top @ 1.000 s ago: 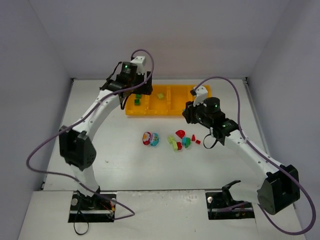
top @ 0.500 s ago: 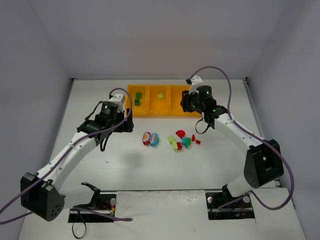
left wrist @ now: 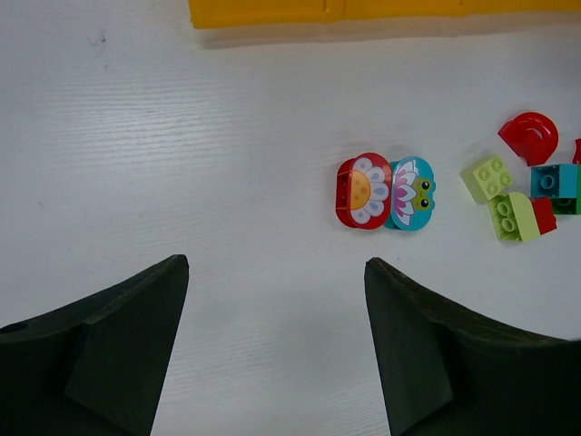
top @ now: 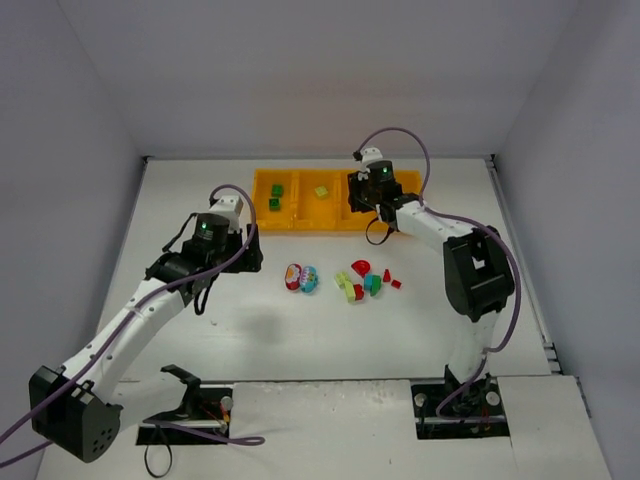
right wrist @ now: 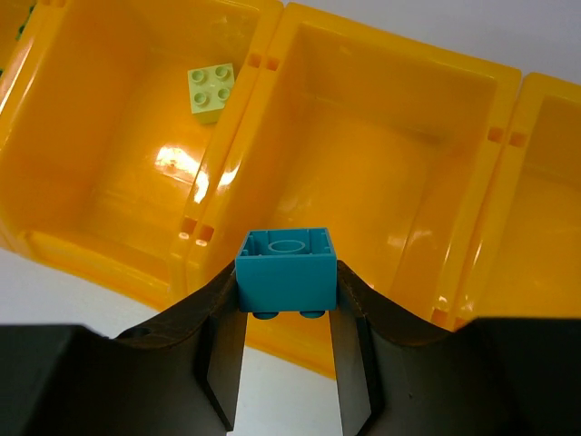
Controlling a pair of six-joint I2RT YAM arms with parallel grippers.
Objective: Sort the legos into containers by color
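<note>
My right gripper [right wrist: 286, 277] is shut on a teal-blue lego brick [right wrist: 286, 268], held studs-down above the front wall of the third compartment [right wrist: 372, 173] of the orange-yellow containers tray [top: 300, 226]. In the top view this gripper [top: 365, 196] hangs over the tray. A lime brick [right wrist: 211, 89] lies in the second compartment, and two dark green bricks [top: 275, 196] in the first. My left gripper [left wrist: 275, 263] is open and holds nothing, hovering over bare table left of the loose legos [top: 368, 280]. A red and a teal rounded piece [left wrist: 386, 192] lie just ahead of it.
The loose pile holds a red curved piece [left wrist: 529, 137], lime bricks [left wrist: 501, 195] and a teal brick [left wrist: 554, 180]. Grey walls enclose the white table [top: 250, 330] on three sides. Purple cables loop off both arms.
The left arm has pulled back from the tray's first compartment to the table left of the pile. The right arm has carried the teal brick over the tray.
</note>
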